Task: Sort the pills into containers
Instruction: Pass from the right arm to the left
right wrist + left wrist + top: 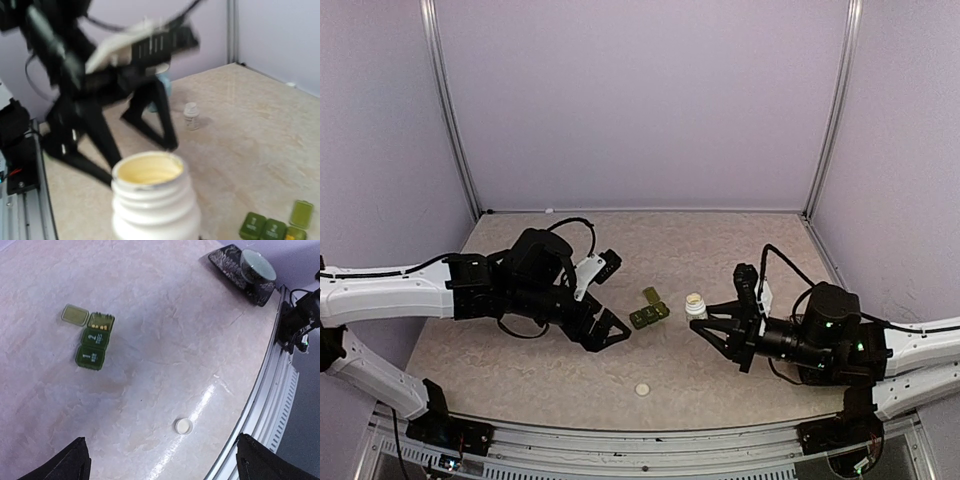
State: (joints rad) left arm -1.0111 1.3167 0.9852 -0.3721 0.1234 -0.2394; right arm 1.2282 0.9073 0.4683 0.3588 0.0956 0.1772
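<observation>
The containers (649, 311) are a dark green strip of three square compartments at the table's middle. In the left wrist view the containers (92, 342) have the end compartment's lid (75, 314) flipped open, with small yellow pills (100, 327) inside it. My left gripper (614, 297) is open and empty, just left of the strip; in its own view the left gripper (165, 462) hangs above bare table. My right gripper (701, 320) is shut on an uncapped white bottle (695, 303) to the right of the strip. The bottle (152, 205) holds yellow pills (149, 171).
A round white cap (642, 390) lies near the front edge; this cap (184, 426) shows between my left fingers' tips. The metal rail (272, 405) runs along the table's near edge. Beyond the blurred left arm (100, 100) stand a small white object (191, 116) and something light blue (164, 85).
</observation>
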